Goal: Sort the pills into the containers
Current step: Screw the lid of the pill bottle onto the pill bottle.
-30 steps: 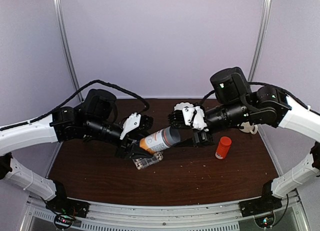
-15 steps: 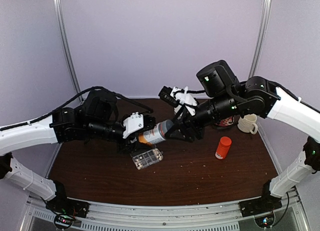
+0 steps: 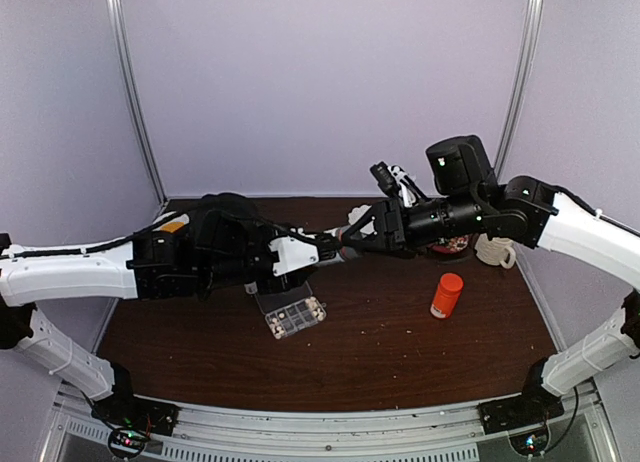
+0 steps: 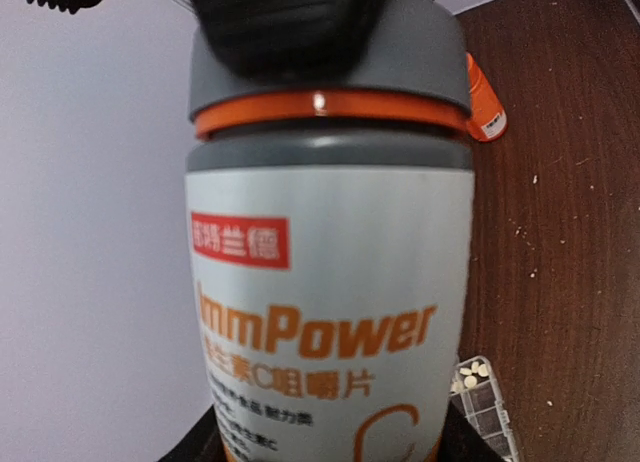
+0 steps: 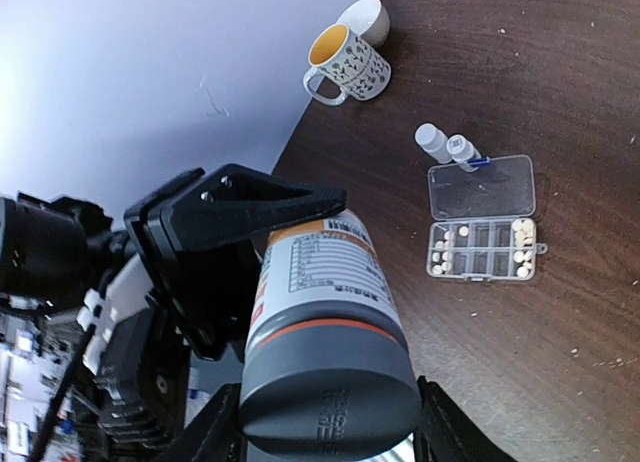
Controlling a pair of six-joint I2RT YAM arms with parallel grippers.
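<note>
On the dark table [image 3: 400, 347], we see pale pills [image 5: 521, 254] lying in the end compartments of the clear organizer box [image 5: 484, 250], its lid [image 5: 480, 187] open flat. Just beyond the box, a large grey bottle [image 4: 330, 282] is gripped from both ends: the left gripper [image 3: 300, 254] clamps its body, the right gripper [image 3: 365, 234] its cap [image 5: 330, 382]. Right of the box stands a small orange bottle [image 3: 447, 295].

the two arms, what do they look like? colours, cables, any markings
Both the left arm and right arm have glossy white shell links joined by chunky black cylindrical joints. Black cables run along each. The left claw and right claw are black with white plastic parts behind the fingers.
</note>
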